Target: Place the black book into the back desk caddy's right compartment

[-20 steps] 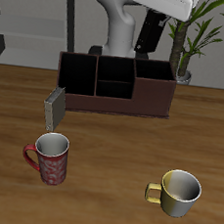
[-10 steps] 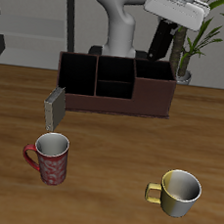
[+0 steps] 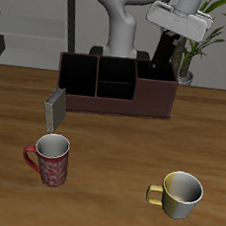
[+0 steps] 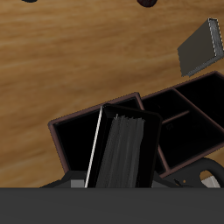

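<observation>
On the desk, the back desk caddy stands. The end effector grasps the black book, which both views show upright above the right compartment. At 7 o'clock from the caddy, the grey book leans.

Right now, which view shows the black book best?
The wrist view. The black book fills the frame's middle, held upright over the back desk caddy, cover and page edges plain. In the exterior view the book is a dark sliver under the gripper, above the caddy's end bay; the jaws themselves cannot be made out.
</observation>
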You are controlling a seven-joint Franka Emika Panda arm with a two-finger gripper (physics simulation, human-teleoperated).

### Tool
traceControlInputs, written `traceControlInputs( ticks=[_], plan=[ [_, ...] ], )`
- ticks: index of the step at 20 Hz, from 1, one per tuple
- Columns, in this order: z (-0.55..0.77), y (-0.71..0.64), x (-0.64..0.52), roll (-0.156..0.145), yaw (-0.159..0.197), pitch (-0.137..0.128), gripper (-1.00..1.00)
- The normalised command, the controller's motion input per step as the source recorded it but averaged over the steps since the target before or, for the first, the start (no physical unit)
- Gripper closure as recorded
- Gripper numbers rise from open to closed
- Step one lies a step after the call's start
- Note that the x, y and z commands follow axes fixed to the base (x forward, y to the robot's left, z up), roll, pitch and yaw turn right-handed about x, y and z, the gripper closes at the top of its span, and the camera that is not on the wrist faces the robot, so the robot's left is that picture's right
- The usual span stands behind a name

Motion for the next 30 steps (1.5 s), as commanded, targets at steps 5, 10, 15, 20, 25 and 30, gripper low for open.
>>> traceControlInputs(
  ticks=[5, 10, 15, 20, 25, 30],
  plan=[
    [-0.01, -0.08, 0.03, -0.027, -0.010, -0.014, 1.00],
    [-0.09, 0.04, -0.01, 0.011, -0.002, -0.001, 1.00],
    [-0.08, 0.04, -0.14, 0.022, -0.006, -0.006, 1.00],
    [0.01, -0.03, -0.01, -0.008, -0.012, -0.012, 1.00],
    [-0.05, -0.09, 0.05, -0.007, -0.019, 0.004, 1.00],
    [-0.19, -0.13, 0.11, -0.023, -0.025, 0.022, 1.00]
  ],
)
